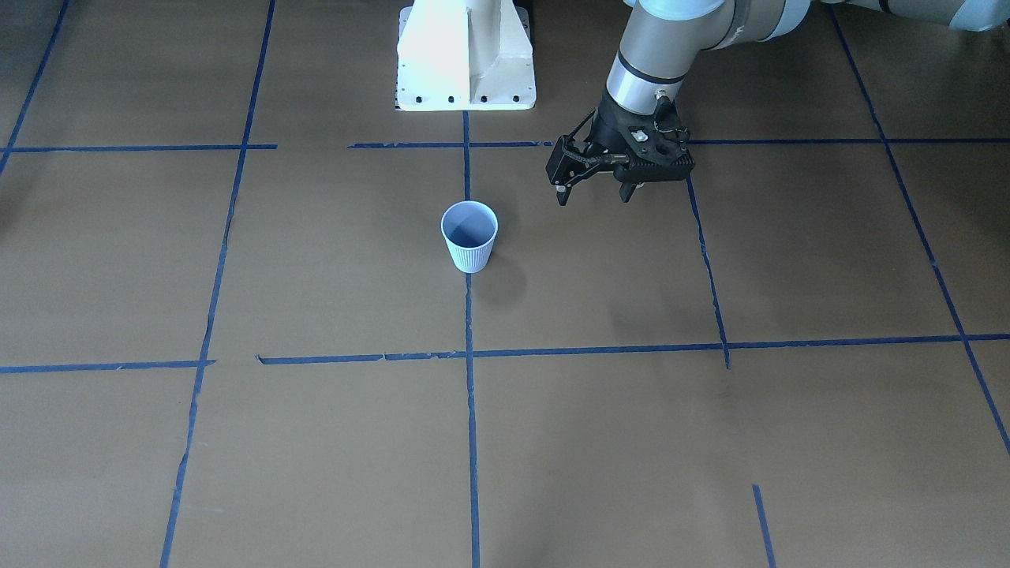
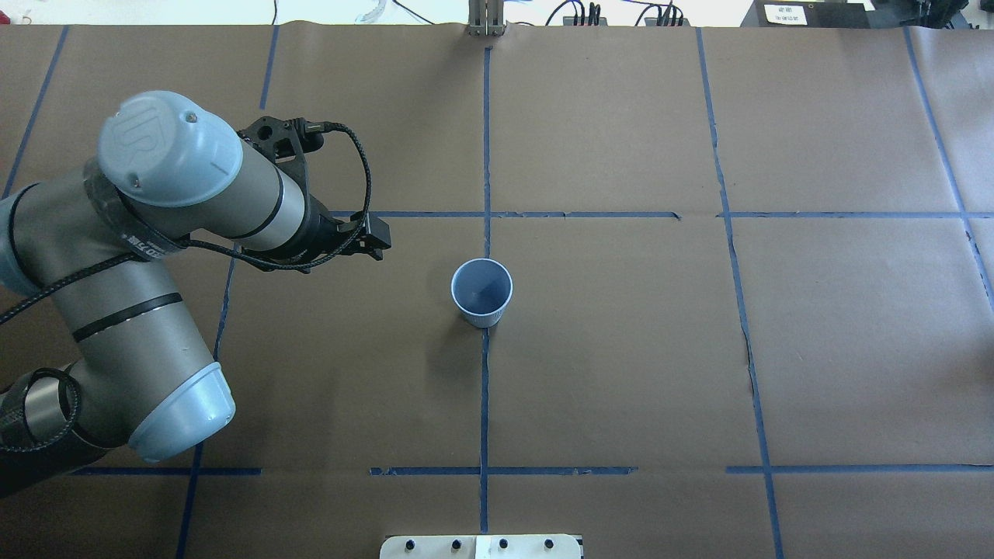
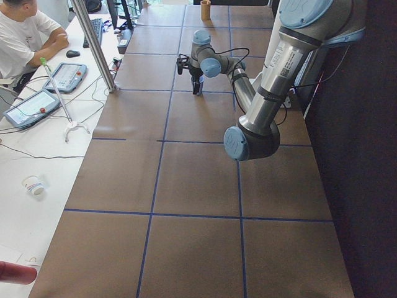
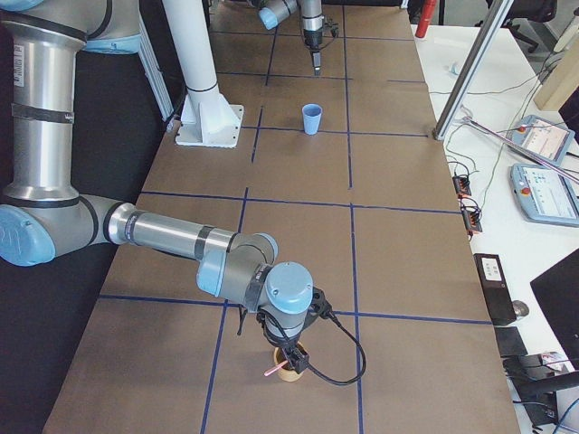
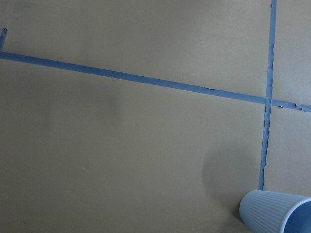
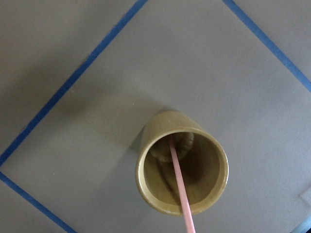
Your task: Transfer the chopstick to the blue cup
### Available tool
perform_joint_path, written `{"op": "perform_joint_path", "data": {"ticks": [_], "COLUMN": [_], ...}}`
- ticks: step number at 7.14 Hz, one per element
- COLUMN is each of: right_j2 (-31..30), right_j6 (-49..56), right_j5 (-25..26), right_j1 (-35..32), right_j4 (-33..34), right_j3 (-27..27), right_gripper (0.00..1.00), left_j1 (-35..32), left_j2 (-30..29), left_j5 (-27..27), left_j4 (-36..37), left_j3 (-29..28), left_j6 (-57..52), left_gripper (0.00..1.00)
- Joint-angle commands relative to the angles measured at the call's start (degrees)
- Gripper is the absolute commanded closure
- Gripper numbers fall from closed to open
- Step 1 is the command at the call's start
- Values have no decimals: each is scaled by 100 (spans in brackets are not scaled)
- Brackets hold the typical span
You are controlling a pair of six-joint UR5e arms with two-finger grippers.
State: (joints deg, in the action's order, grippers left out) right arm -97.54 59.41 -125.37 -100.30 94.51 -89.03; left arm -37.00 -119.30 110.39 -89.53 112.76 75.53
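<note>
The blue cup (image 1: 469,235) stands upright and empty on the centre tape line; it also shows in the overhead view (image 2: 481,291) and the left wrist view (image 5: 277,212). My left gripper (image 1: 593,192) is open and empty, a little above the table, beside the cup on the robot's left. The salmon-pink chopstick (image 6: 179,184) leans inside a tan cup (image 6: 182,162) at the table's far right end. My right gripper (image 4: 294,360) hovers directly over that tan cup (image 4: 289,372). I cannot tell whether it is open or shut.
The white robot base (image 1: 465,55) stands behind the blue cup. Dark blue tape lines (image 1: 469,394) cross the brown table cover. An operator (image 3: 25,37) sits at a side desk with tablets and cables.
</note>
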Motion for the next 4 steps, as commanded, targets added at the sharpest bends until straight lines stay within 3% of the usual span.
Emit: {"op": "perform_joint_path", "data": {"ticks": [1, 2, 3, 4], "right_j2": [139, 130, 156, 148], "right_j6": [299, 290, 290, 281], "right_j5": [136, 127, 127, 118], "right_j1": [-25, -25, -16, -16], "right_j4": [-20, -20, -11, -20], "right_j3": [395, 395, 386, 386], "right_gripper": [4, 8, 21, 42], "left_j1": [18, 26, 35, 35], "left_j2": [3, 3, 3, -6], "left_j5": [0, 0, -9, -9], "left_j4": [-3, -3, -3, -3], "left_j3": [36, 36, 27, 27], "left_j6": [49, 58, 50, 41], "left_gripper": [0, 0, 0, 0]}}
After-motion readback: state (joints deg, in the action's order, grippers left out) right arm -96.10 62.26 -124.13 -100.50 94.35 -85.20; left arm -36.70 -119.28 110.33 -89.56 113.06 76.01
